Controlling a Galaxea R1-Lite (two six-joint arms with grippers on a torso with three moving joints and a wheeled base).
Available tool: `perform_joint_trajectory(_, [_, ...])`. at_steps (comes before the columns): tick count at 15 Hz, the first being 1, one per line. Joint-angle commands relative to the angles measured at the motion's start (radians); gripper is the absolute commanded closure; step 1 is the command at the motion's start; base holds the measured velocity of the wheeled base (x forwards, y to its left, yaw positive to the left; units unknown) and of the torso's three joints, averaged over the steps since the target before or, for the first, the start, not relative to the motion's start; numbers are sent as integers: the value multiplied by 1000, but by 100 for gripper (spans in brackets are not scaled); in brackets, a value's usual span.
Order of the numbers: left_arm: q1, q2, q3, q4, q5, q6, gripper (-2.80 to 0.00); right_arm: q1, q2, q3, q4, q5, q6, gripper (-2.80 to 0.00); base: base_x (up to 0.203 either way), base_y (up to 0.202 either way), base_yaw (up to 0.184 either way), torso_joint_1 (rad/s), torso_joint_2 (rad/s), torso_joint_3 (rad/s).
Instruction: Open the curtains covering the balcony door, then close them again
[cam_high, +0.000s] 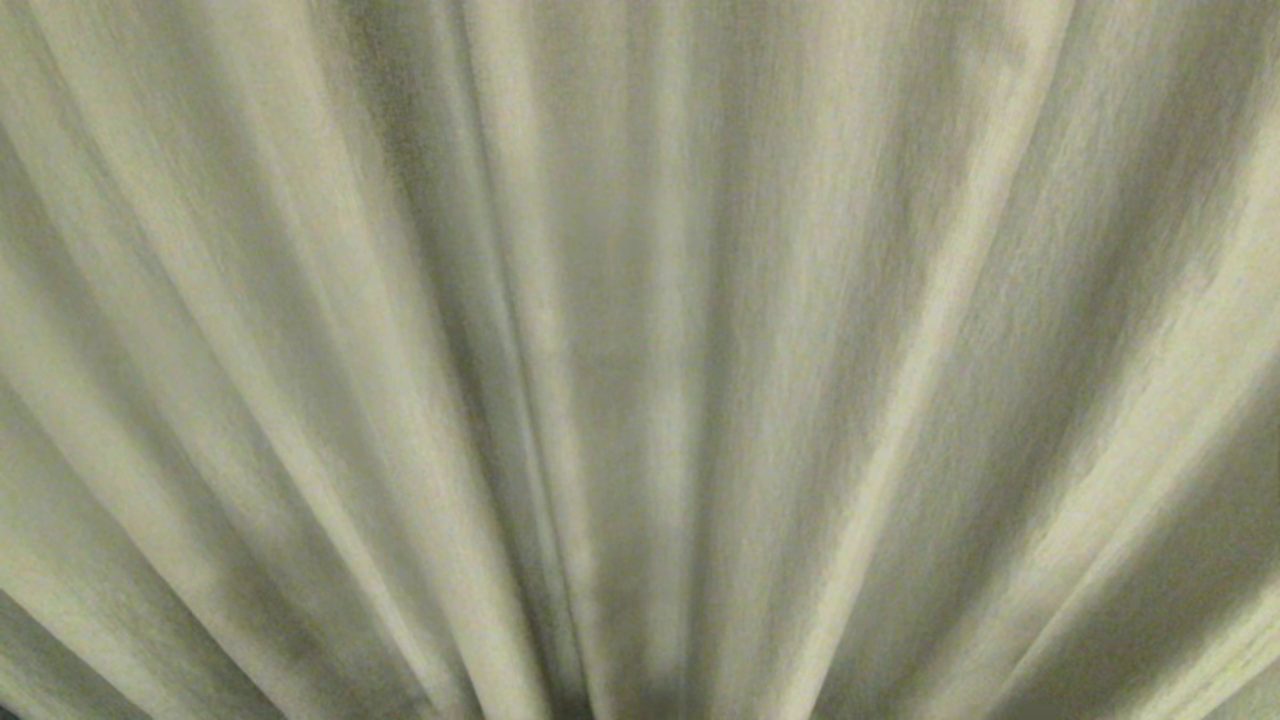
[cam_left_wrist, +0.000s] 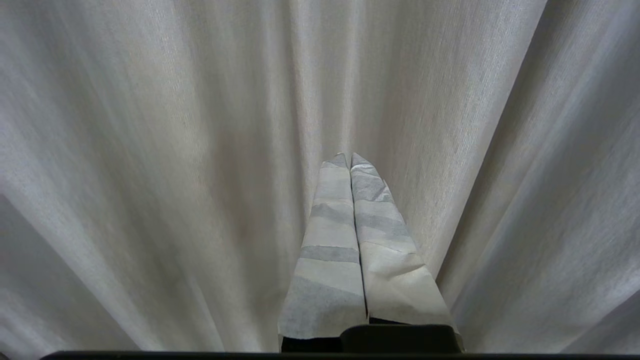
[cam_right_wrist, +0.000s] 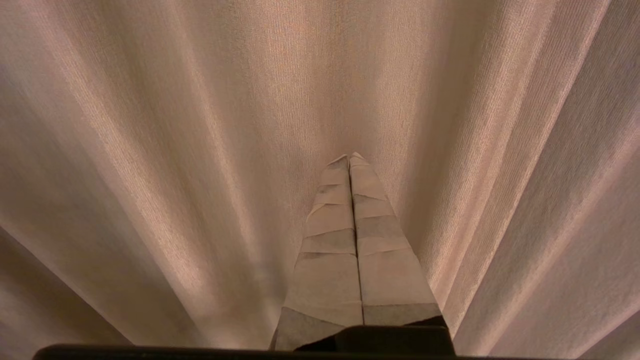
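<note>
Pleated folds of the curtains (cam_high: 640, 330) fill the head view edge to edge, drawn across so that no balcony door shows. The left gripper (cam_left_wrist: 349, 159) and the right gripper (cam_right_wrist: 349, 158) each point at the fabric with tape-wrapped fingers pressed together, holding nothing. Judging by this, neither the opening nor the closing of the drapes appears begun; both steps remain.

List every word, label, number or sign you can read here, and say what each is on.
None. All three views show only the pleated curtains, which carry no print. The tape-wrapped fingers of the left end effector and right end effector bear no writing either.
</note>
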Motion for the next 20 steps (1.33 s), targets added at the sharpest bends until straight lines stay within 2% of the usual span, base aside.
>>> perform_joint_trajectory(1, [0,-2,0,-1,1,-1,0,0,0,0,-1,-2,0,0,0,0,0,0,0,0])
perform_joint_trajectory(9, [0,-2,0,-1,1,-1,0,-1,0,0,1,-6,-1,0,0,-7,-1,0,0,0])
perform_joint_trajectory(20, [0,-2,0,-1,-1,1,0,0,0,0,1,-6,2,0,0,-181,0,2,1,1])
